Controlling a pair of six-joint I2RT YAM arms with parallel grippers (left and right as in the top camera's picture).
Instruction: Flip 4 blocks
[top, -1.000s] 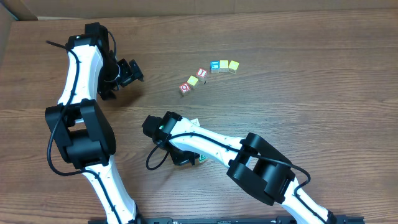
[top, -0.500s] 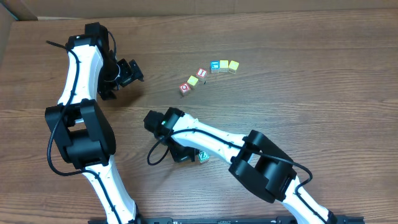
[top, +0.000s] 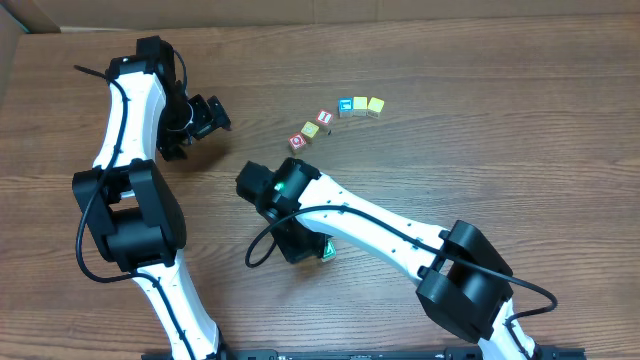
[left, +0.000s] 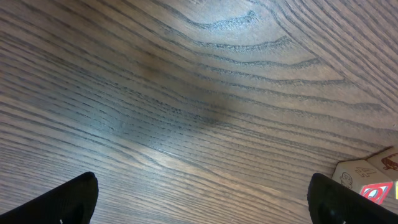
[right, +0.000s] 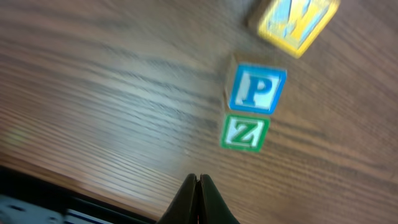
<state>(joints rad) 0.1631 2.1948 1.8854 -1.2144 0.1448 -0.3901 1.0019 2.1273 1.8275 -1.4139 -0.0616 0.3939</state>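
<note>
Right gripper (right: 198, 182): jaws clenched, tips near the green Z block (right: 244, 132), which touches the blue P block (right: 256, 88) on the bench (right: 93, 93). Left gripper (top: 205, 118): jaws released, well apart from both blocks.

The overhead camera looks straight down from high on the brown wood-grain table (top: 500, 150). The left wrist camera skims the tabletop closely. The right wrist camera, close and blurred, faces down on a green-faced wooden Z cube (right: 244, 133); that cube (top: 326, 250) shows overhead too.
</note>
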